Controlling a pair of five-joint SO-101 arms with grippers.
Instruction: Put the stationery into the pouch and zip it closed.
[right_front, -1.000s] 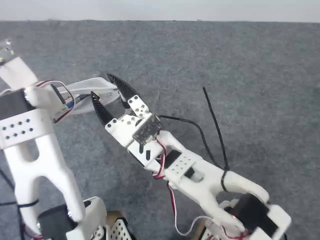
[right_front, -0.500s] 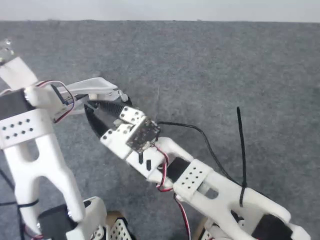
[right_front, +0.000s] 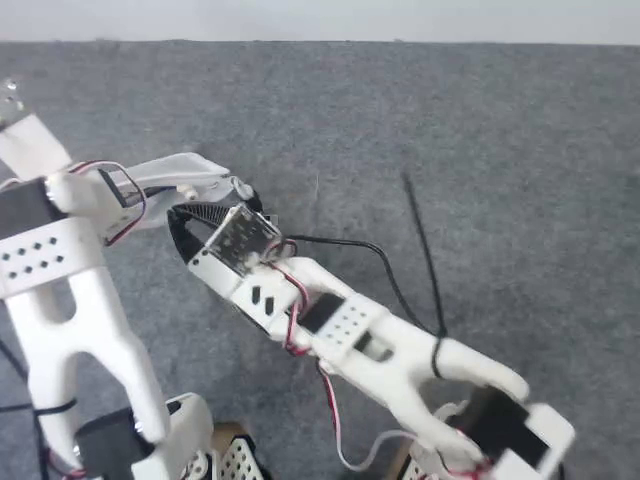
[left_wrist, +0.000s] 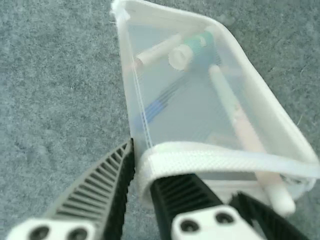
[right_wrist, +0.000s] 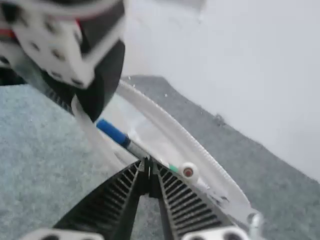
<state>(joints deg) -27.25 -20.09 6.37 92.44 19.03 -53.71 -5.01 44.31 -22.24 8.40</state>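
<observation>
Left wrist view has the left gripper clamped on the white rim of the translucent pouch, which stretches away ahead of its fingertips with pens inside. Right wrist view shows the right gripper pressed closed, tips against the pouch's near rim, beside a blue pen

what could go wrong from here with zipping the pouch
The left gripper pinches only the end band of the pouch; a pull along the zip might tug it free.
The blue pen lies at the open mouth beside the right gripper; the zip may snag on it.
The right gripper's jaws look shut with no tab clearly between them, so it may have no hold.
</observation>
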